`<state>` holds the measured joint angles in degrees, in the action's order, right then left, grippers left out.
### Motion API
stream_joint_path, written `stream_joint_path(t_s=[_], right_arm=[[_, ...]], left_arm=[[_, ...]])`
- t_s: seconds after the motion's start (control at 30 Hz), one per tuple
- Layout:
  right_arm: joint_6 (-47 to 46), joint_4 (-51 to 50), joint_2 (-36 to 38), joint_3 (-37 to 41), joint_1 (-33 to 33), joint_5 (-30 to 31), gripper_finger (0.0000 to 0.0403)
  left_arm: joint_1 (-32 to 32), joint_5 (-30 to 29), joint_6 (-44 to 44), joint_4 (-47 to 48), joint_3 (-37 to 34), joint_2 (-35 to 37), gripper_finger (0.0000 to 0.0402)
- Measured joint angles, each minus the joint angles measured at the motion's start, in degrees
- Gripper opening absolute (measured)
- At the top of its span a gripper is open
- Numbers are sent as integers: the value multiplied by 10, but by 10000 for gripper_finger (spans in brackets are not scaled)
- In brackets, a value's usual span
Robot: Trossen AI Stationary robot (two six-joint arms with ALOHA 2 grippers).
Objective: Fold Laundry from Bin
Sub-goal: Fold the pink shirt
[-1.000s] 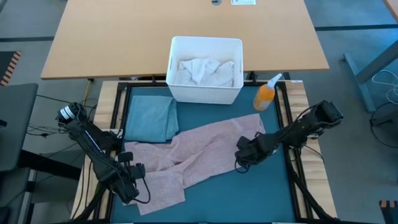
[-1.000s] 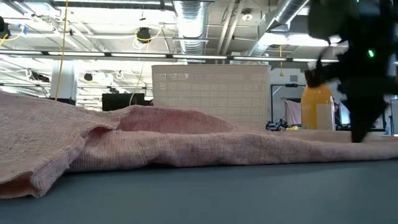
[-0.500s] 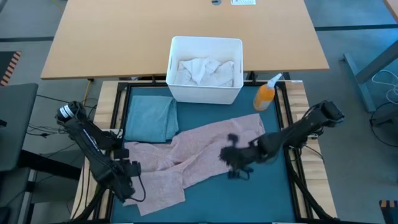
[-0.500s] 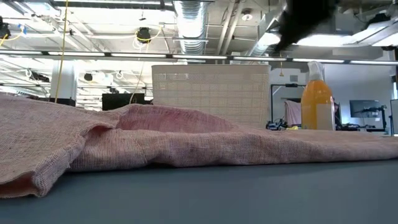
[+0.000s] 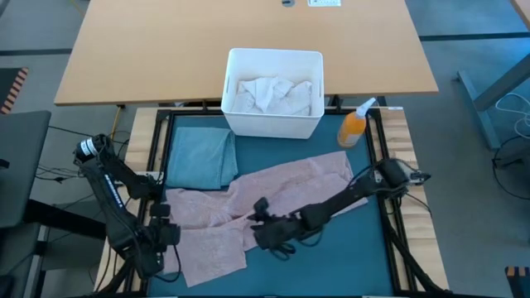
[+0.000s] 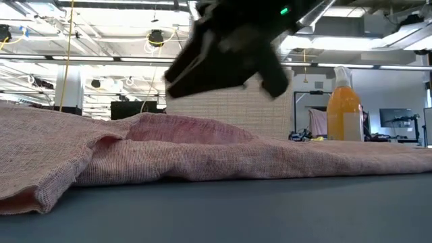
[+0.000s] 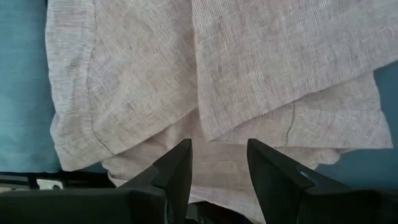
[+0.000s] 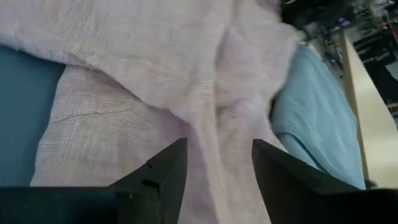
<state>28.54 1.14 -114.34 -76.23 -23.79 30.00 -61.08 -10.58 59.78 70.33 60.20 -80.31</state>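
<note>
Hovering over the pink shirt [image 5: 248, 203], the left gripper [image 5: 159, 248] and right gripper [image 5: 267, 232] are showing jaws apart, empty.

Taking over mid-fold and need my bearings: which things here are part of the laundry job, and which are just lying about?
Part of the job:
- pink garment, spread on the mat
- folded light-blue cloth
- white bin with white cloth inside
- left gripper and right gripper, both open above the pink garment

Lying about:
- orange spray bottle
- wooden table behind
</note>
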Motion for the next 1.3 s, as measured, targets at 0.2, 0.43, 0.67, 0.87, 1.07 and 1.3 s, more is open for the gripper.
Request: stream_joint_path(t_s=[0.2, 0.43, 0.67, 0.87, 1.07, 1.3], right_arm=[[19, -85, -75, -101, 8, -6, 219], [20, -112, -98, -136, 18, -15, 192], [19, -117, -96, -136, 27, -30, 82], [-7, -111, -95, -136, 39, -78, 16], [-56, -112, -83, -136, 68, -64, 26], [-125, -141, -59, -137, 103, -61, 15]], left_arm=[[0, -9, 7, 0, 0, 0, 144], [0, -24, -6, 1, 0, 0, 144], [0, -28, -6, 2, 0, 0, 144], [0, -33, -6, 2, 0, 0, 144], [0, -33, -5, 2, 0, 0, 144], [0, -33, -3, 2, 0, 0, 144]])
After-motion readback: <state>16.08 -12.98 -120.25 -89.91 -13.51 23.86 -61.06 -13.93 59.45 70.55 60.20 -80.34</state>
